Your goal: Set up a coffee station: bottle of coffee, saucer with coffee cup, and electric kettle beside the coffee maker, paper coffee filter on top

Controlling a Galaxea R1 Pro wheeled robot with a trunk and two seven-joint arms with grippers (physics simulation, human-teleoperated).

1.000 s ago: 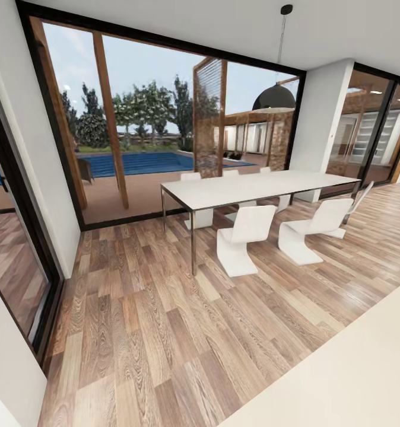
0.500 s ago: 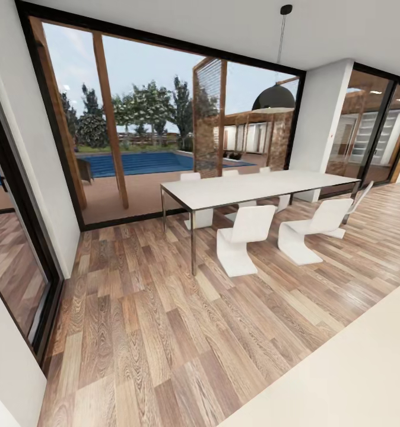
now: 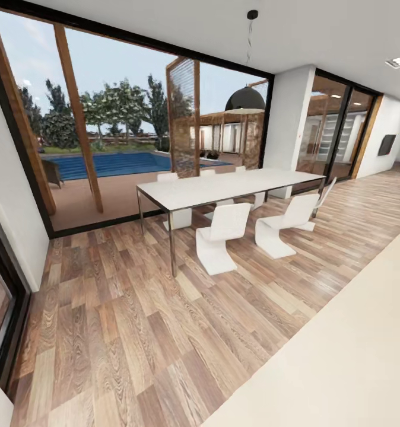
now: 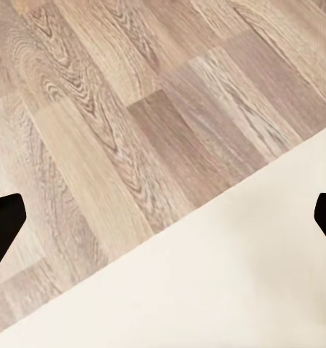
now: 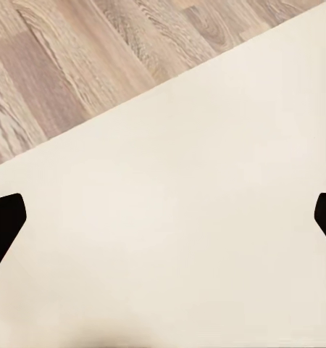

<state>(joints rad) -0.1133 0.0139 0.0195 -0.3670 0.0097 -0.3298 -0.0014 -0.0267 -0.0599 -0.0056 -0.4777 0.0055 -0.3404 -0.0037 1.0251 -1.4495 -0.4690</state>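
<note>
at the far left a tall glass wall [image 3: 105, 118] with dark framing looks out on a blue swimming pool [image 3: 123, 163] and a row of trees [image 3: 111, 110]. a wooden post [image 3: 78, 118] stands outside the glass, and further along a slatted wooden screen [image 3: 182, 115]. inside, wood plank flooring [image 3: 123, 320] runs across the room. a long white dining table [image 3: 224, 187] on thin metal legs stands near the glass, with white curved chairs [image 3: 221, 237] tucked along both sides. a black dome pendant lamp [image 3: 245, 98] hangs above the table's far end. to the right stand a white pillar [image 3: 289, 124] and more dark-framed glazing [image 3: 336, 133], then a small dark panel on the far white wall [image 3: 387, 144]. a pale cream surface [image 3: 342, 356] fills the lower right corner.

the left gripper [image 4: 163, 217] hangs over the line where the plank floor meets that cream surface, its two dark fingertips [image 4: 3, 225] spread wide apart at the frame's edges with nothing between them. the right gripper [image 5: 163, 221] hangs almost wholly over the cream surface, the floor strip just beyond it, its fingertips [image 5: 3, 221] likewise spread wide and holding nothing.

no coffee maker, bottle, filter, saucer, cup or kettle is in sight from here.
</note>
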